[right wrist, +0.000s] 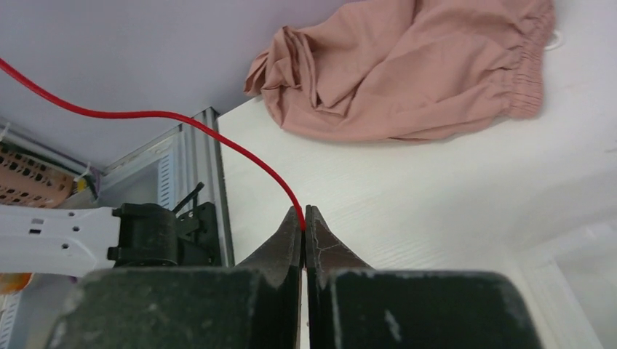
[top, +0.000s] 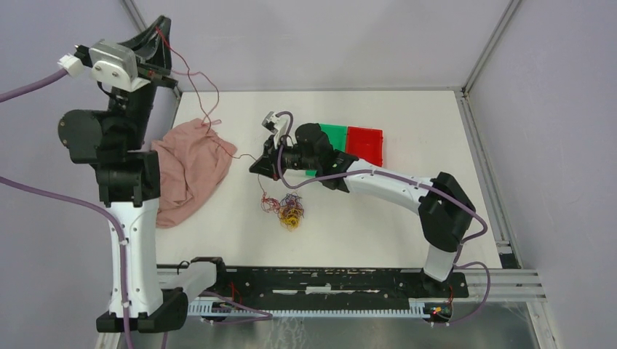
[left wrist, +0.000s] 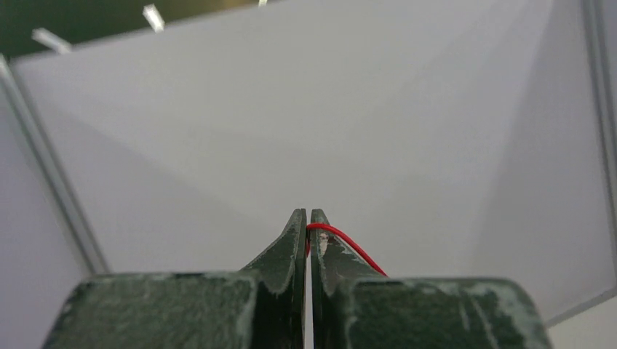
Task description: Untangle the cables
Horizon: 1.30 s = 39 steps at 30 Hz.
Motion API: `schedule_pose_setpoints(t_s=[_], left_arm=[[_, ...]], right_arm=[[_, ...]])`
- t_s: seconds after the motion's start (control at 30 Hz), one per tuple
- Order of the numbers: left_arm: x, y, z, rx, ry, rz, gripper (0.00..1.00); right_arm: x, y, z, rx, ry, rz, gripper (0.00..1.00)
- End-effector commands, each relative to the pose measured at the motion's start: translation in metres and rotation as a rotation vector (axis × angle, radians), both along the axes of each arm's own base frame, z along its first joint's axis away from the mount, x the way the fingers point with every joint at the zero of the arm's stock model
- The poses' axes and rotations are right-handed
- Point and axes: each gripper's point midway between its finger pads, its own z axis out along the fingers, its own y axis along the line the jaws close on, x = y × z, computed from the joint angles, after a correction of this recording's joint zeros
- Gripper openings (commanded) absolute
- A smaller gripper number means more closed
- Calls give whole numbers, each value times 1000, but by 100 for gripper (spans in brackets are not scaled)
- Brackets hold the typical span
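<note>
Joining left claw (left wrist: 308,215) and right claw (right wrist: 304,212): thin, wavy red cable (right wrist: 145,113).

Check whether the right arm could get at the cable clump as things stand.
Probably, but not freely: the clump lies close beside the right gripper with bare table between, yet its jaws are shut on a red wire.

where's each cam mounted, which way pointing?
Top external: above and behind, looking down on the white table; left arm and right arm show.
Left wrist: on the raised left arm, facing the pale wall; left claw shut on a thin red wire.
Right wrist: low over the table, facing the crumpled pink cloth; right claw shut on that wire.
All three share the wire.
</note>
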Motion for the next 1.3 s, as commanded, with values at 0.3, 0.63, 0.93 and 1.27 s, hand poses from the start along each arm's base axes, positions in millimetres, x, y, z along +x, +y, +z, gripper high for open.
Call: schedule_pose_setpoints(t_s=[0.3, 0.63, 0.93, 1.27], left_arm=[[48, 18, -378, -198, 989, 91, 33], [-52, -68, -456, 332, 1142, -550, 59], [-70, -84, -411, 446, 937, -702, 74], [-39, -75, -425, 398, 1000, -604, 66]], right_arm=[[17, -37, 15, -42, -53, -117, 1], [14, -35, 6, -83, -25, -90, 1], [10, -34, 8, -93, -26, -66, 1], [-4, -33, 14, -80, -33, -25, 0]])
